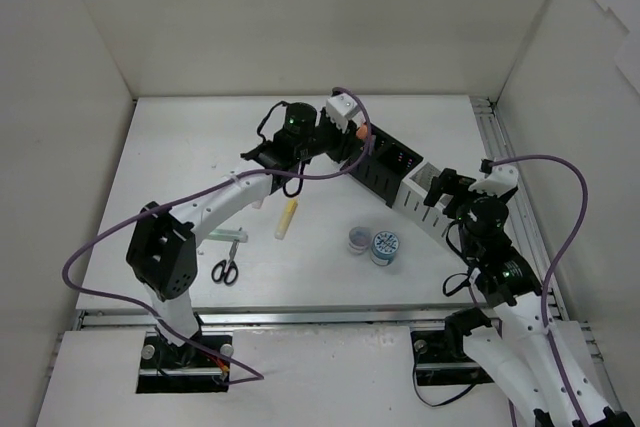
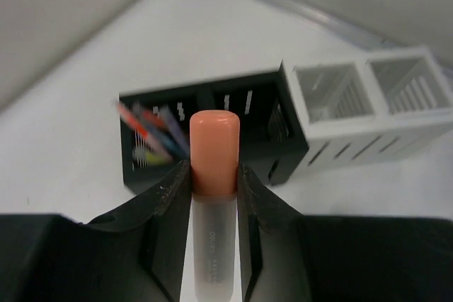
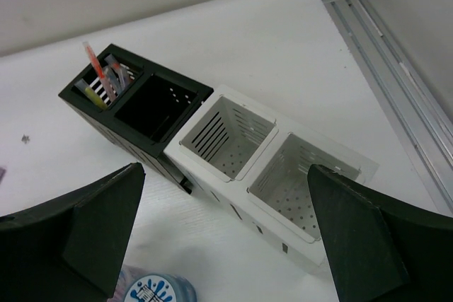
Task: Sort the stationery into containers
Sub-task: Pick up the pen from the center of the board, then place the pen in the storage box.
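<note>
Left wrist: pincer clamps orange highlighter; top view: only cap visible.

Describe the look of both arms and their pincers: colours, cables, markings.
The left arm and right arm share white links and black joint housings with small green lights. A purple cable loops along each. The left pincer and right pincer have broad matte black fingers, with no markings visible.

- Highlighter: smooth matt orange plastic cap, frosted barrel.
- Black organizer: matt plastic.
- White organizer: smooth plastic.
- Tabletop: smooth, matt white.
</note>
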`<action>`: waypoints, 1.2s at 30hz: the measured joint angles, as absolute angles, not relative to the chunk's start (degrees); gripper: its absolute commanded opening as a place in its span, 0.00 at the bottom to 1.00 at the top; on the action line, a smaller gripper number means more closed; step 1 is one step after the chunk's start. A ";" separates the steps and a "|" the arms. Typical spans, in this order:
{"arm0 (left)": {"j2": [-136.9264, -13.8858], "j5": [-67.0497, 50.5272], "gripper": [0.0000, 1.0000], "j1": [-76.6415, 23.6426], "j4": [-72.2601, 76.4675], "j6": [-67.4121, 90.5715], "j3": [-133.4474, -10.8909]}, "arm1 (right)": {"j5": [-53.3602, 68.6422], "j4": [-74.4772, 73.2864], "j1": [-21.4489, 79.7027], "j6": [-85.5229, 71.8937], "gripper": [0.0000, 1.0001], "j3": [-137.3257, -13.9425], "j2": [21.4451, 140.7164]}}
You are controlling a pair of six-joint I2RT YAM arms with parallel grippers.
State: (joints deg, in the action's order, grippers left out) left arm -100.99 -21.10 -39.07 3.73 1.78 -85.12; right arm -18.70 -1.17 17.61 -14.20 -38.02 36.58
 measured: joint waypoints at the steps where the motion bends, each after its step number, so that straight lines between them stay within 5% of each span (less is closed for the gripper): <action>1: -101.56 -22.44 0.00 -39.07 6.00 2.11 -86.50 | -19.38 -0.75 17.61 -14.57 0.98 -37.32 35.66; 13: -121.60 -28.62 0.00 -39.90 34.72 14.83 -100.20 | -23.05 3.66 17.41 -15.64 0.98 -32.62 30.87; 26: -130.17 -23.05 0.00 -43.92 42.65 18.57 -104.01 | -23.79 4.14 17.15 -15.59 0.98 -32.29 30.83; 36: -130.17 -20.34 0.19 -44.27 47.94 19.51 -99.02 | -23.79 4.14 16.86 -15.57 0.98 -32.29 31.14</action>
